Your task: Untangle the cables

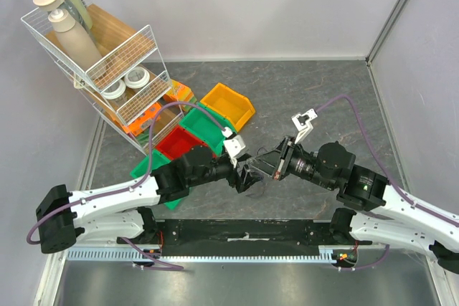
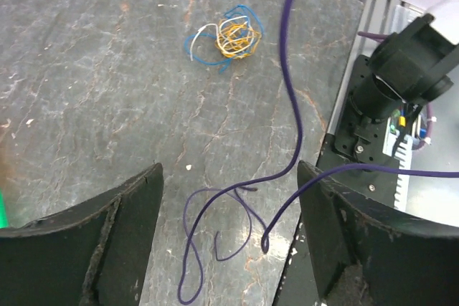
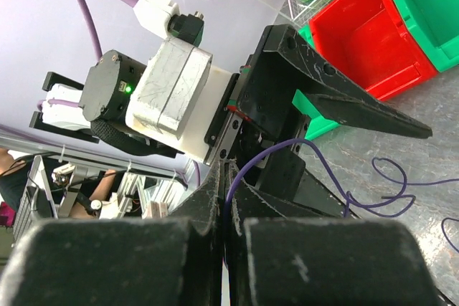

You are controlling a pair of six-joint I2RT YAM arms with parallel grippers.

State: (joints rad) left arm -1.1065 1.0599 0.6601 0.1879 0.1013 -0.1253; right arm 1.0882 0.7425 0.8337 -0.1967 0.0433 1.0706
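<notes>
The right gripper (image 3: 224, 188) pinches a thin purple wire (image 2: 290, 105), and the left gripper (image 2: 229, 171) is spread wide. The cables (image 2: 228, 36) sit knotted at 12 o'clock in the left wrist view. I think the left one should grab the purple wire next.

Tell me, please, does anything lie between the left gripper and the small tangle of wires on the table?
Yes. A thin purple wire curls in the air just ahead of the open left gripper, and its long strand passes beside the tangle. Beyond those loops only bare table shows.
</notes>
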